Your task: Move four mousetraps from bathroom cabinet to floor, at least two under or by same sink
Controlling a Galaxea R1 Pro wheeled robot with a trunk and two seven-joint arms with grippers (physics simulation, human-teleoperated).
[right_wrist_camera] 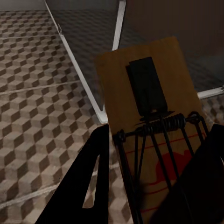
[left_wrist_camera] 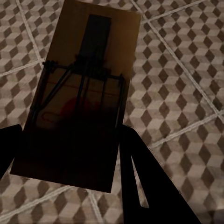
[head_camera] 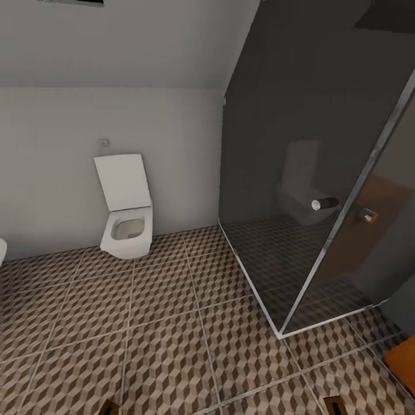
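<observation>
Held close before the left wrist camera: a mousetrap (left_wrist_camera: 81,88), tan board with dark spring bar and a red mark, pinched between the dark left fingers (left_wrist_camera: 140,182) and hanging above the cube-patterned bathroom floor (left_wrist_camera: 186,70). Likewise a second mousetrap (right_wrist_camera: 149,121) clamped between the right fingers (right_wrist_camera: 88,182), its far end over the pale shower threshold (right_wrist_camera: 84,79). So both grippers closed on a trap each, both traps off the ground.

In the head view, just the ends of the two held traps poking up at the near edge, left (head_camera: 110,407) and right (head_camera: 333,404); beyond them open tiles (head_camera: 173,323), a white toilet (head_camera: 125,204) with raised lid at the far wall, a glass shower enclosure (head_camera: 300,173) at right.

Best to turn toward the sink first, lower each trap flat and low before letting go, well apart from each other and off the threshold.

Hard to make out: a white sliver at the left edge (head_camera: 2,251), possibly a sink, cut off. Orange-brown corner at near right (head_camera: 403,360), perhaps the cabinet, also cropped. Other two traps unaccounted for.
</observation>
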